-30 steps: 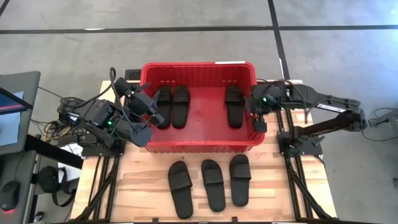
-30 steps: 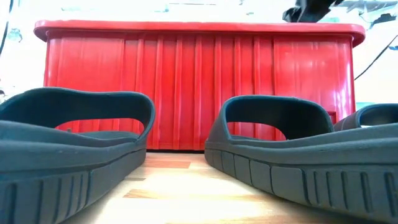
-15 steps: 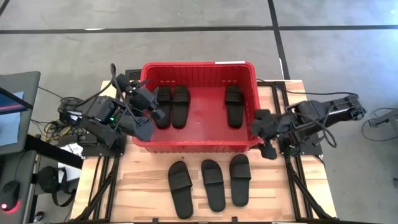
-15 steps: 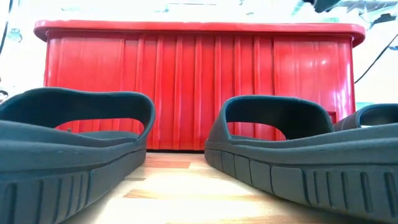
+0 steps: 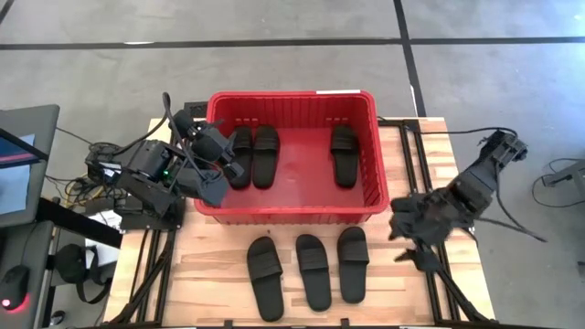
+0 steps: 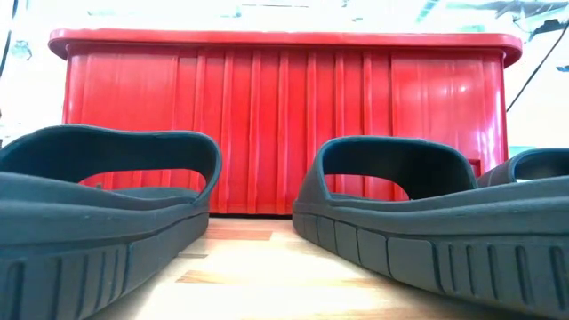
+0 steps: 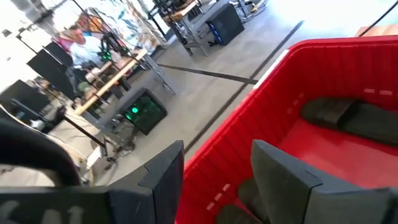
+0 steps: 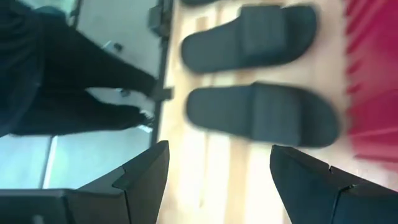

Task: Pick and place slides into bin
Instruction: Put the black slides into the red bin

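Right gripper (image 5: pixel 405 239) hovers empty with fingers spread wide over the table's right edge, just beside the rightmost of three slides (image 5: pixel 353 263) lying on the table (image 5: pixel 219 256). Left gripper (image 5: pixel 228 164), also open and empty, sits at the bin's (image 5: pixel 292 212) left wall; three more slides (image 5: pixel 266 155) lie inside.

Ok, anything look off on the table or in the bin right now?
Nothing stands out. Three slides lie flat in the bin, three more sit in a row on the table, none tipped or damaged.
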### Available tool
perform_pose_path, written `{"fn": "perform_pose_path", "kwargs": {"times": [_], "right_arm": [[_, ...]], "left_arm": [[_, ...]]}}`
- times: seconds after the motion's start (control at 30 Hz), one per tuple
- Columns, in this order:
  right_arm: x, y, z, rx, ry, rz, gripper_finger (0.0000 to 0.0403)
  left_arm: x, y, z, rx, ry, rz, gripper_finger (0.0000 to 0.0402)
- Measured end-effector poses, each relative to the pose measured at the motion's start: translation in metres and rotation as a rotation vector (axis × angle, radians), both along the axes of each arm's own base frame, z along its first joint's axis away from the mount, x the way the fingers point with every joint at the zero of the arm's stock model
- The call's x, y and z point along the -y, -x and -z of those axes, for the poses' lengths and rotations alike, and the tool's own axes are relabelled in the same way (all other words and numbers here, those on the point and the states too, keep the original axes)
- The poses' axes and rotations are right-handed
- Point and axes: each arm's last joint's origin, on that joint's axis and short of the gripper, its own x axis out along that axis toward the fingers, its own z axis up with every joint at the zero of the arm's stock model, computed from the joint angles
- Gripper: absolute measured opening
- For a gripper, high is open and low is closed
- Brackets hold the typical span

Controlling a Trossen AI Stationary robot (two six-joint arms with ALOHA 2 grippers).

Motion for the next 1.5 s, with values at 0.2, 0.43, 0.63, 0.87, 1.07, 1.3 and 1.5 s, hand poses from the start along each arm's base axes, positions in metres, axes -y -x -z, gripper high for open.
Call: {"fn": "perform_pose_path", "kwargs": {"times": [0.2, 0.43, 0.63, 0.87, 1.07, 1.3, 1.5], "right_arm": [[-0.020, 0.014, 0.004, -0.017, -0.004, 0.046, 0.0265], [-0.046, 0.004, 0.023, 0.097, 0.201, 0.166, 0.0265], [-0.073, -0.016, 0.057, 0.057, 0.340, 0.224, 0.0265], [-0.104, -0.036, 0.101, -0.019, 0.384, 0.323, 0.0265], [-0.121, -0.057, 0.140, -0.052, 0.429, 0.361, 0.0265], [-0.124, -0.080, 0.172, -0.097, 0.524, 0.445, 0.0265], [-0.129, -0.092, 0.185, -0.124, 0.583, 0.465, 0.0265]], "left_arm": [[0.001, 0.000, 0.001, 0.003, 0.045, 0.016, 0.0176], [0.002, -0.001, 0.003, -0.039, 0.111, 0.066, 0.0176], [0.007, -0.001, 0.005, -0.111, 0.146, 0.143, 0.0176], [0.017, 0.001, 0.006, -0.151, 0.157, 0.214, 0.0177], [0.024, 0.003, 0.006, -0.170, 0.144, 0.255, 0.0177], [0.028, 0.004, 0.006, -0.176, 0.146, 0.274, 0.0176], [0.029, 0.004, 0.007, -0.190, 0.185, 0.302, 0.0177]]}}
